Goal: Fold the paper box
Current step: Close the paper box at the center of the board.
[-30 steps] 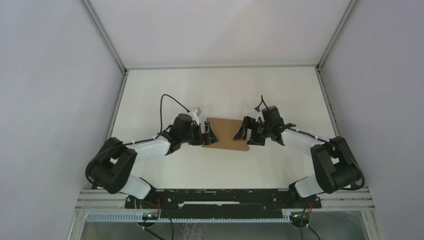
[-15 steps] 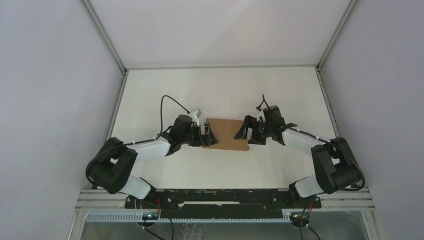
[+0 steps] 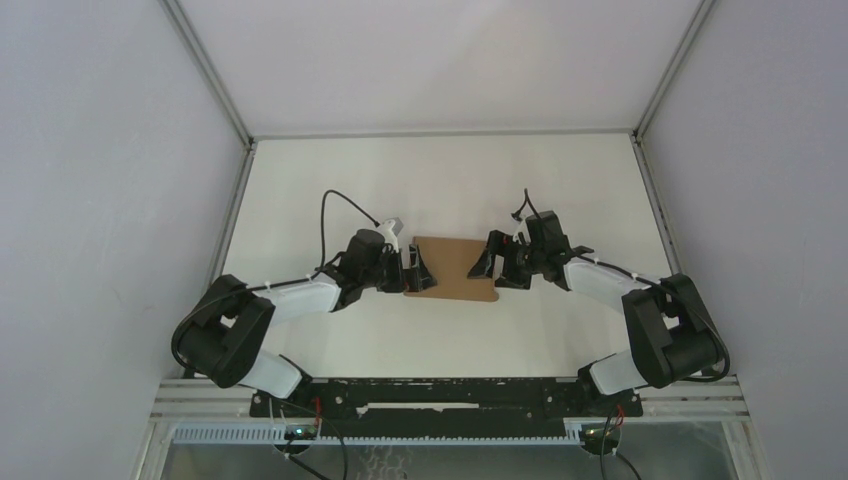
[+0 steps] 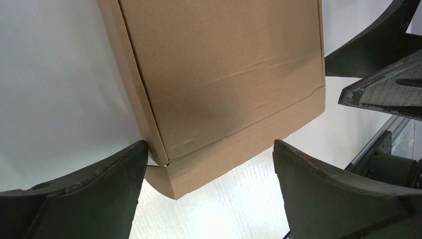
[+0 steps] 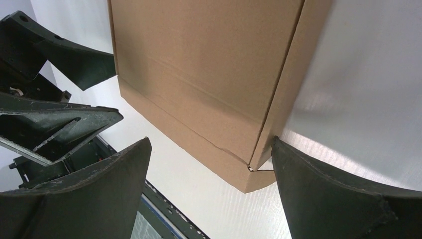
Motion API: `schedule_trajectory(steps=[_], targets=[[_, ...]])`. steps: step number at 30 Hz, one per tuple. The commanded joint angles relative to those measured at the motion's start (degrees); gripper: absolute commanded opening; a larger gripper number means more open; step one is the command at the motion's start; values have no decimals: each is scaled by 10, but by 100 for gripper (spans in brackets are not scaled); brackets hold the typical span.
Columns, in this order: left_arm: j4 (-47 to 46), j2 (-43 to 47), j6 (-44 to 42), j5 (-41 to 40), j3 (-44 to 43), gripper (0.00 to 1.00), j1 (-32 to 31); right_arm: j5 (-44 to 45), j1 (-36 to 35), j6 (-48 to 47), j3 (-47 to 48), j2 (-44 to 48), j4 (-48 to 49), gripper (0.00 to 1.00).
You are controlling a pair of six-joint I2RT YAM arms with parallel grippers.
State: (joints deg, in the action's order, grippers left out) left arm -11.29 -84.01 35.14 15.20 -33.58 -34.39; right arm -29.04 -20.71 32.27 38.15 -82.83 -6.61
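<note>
The paper box (image 3: pixel 455 267) is a flat brown cardboard mailer, its lid down but its front flap not tucked in, lying on the white table between my two arms. My left gripper (image 3: pixel 416 273) is at its left end and my right gripper (image 3: pixel 489 268) at its right end. In the left wrist view the box (image 4: pixel 224 74) has its near corner between the wide-open jaws of the left gripper (image 4: pixel 210 145), with one finger (image 4: pixel 84 194) right beside the box's side wall. In the right wrist view the box (image 5: pixel 209 64) pokes its corner into the open right gripper (image 5: pixel 210 143), one finger (image 5: pixel 343 194) next to its edge. Neither gripper holds anything.
The white table (image 3: pixel 440 180) is enclosed by grey walls at the back and sides. A black rail (image 3: pixel 440 395) with the arm bases runs along the near edge. Each wrist view also shows the opposite gripper's fingers (image 4: pixel 378 64) (image 5: pixel 59 114) across the box.
The right gripper has edged very slightly away from the near edge. The box and the left gripper have stayed put.
</note>
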Motion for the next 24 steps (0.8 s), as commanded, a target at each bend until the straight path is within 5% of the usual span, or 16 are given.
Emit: schedule_trajectory(steps=[1, 24], targets=[[-29, 5, 7, -2, 11, 100, -5, -8, -8, -2, 1, 17, 28, 100], [29, 108, 6, -8, 12, 100, -26, -13, -24, 2, 12, 91, -23, 100]])
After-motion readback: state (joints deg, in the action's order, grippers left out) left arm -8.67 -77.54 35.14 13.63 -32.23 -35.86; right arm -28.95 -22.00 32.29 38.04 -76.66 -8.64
